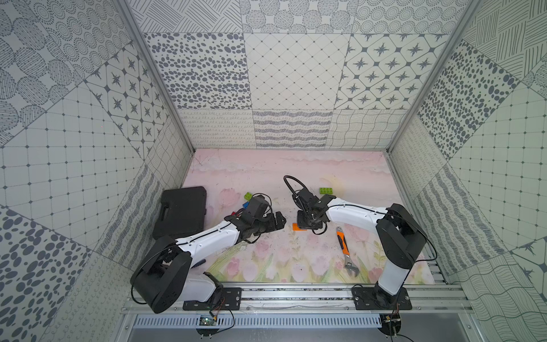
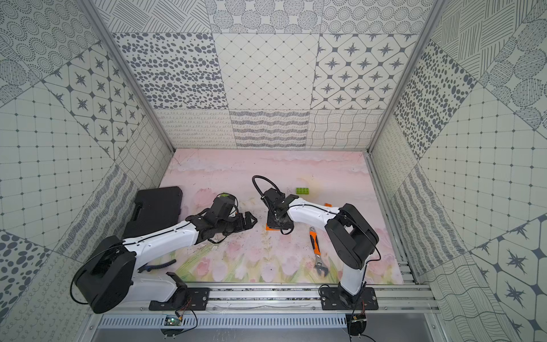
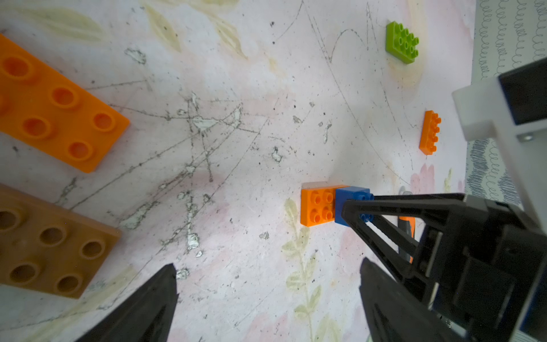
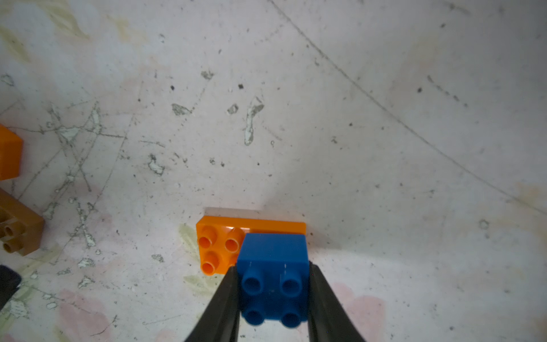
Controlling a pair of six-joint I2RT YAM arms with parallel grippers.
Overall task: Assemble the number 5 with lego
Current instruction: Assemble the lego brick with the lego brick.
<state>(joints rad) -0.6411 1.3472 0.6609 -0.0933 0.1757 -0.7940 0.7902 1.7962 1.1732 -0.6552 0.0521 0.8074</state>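
Note:
My right gripper [image 4: 273, 268] is shut on a blue square brick [image 4: 273, 284], held over one end of an orange oblong brick [image 4: 219, 245] lying on the mat; that brick's other studs are bare. In the left wrist view the same blue brick [image 3: 350, 201] and orange brick [image 3: 318, 207] show ahead of my left gripper [image 3: 268, 271], which stands open and empty over bare mat. A large orange brick [image 3: 56, 109] and a brown brick [image 3: 50, 242] lie close beside it. Farther off lie a lime green brick [image 3: 402, 43] and a small orange brick [image 3: 430, 133].
A black case [image 1: 182, 211] lies at the mat's left edge. An orange-handled wrench [image 1: 344, 247] lies under the right arm. Lime [image 1: 248, 195], blue [image 1: 245, 205] and red [image 1: 233, 212] bricks sit behind the left wrist. Patterned walls enclose three sides.

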